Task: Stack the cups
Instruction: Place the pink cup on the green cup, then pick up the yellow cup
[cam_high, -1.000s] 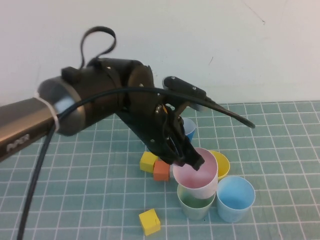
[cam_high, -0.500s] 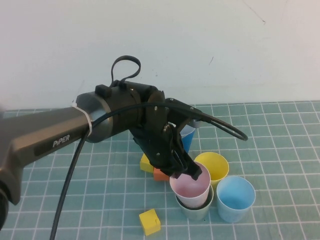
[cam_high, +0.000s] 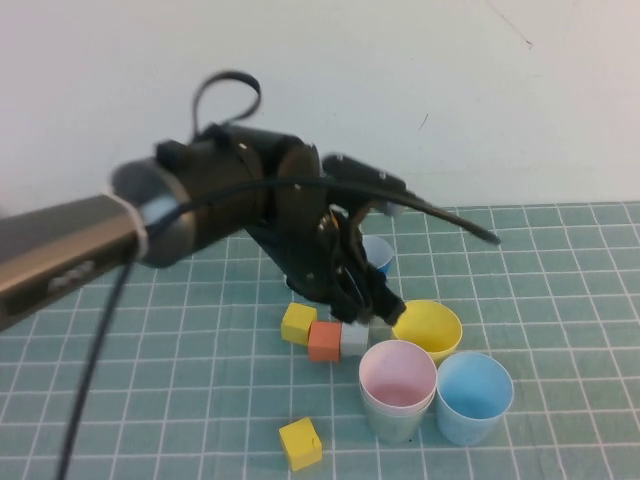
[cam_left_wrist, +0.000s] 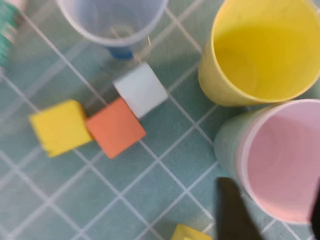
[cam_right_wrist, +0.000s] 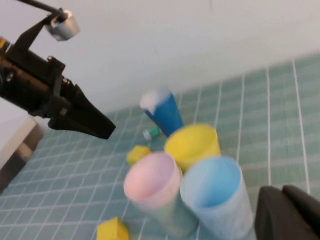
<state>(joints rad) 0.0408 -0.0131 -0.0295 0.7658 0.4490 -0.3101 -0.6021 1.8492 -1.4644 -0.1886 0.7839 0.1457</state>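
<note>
Pink cup (cam_high: 398, 374) now nested in green cup (cam_high: 392, 425) (3 left); left pincer (cam_high: 378, 308) open, empty, lifted; right pincer (cam_right_wrist: 287, 212) unclear.

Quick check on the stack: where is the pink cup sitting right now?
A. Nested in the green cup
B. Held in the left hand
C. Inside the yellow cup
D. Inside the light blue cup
A: the pink cup sits nested in the green cup, while the left hand is apart from it, beside the yellow cup.

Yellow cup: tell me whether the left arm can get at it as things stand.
Probably yes: the left gripper, open, hovers just beside the yellow cup, whose rim is uncovered. The right gripper sits off to the side.
</note>
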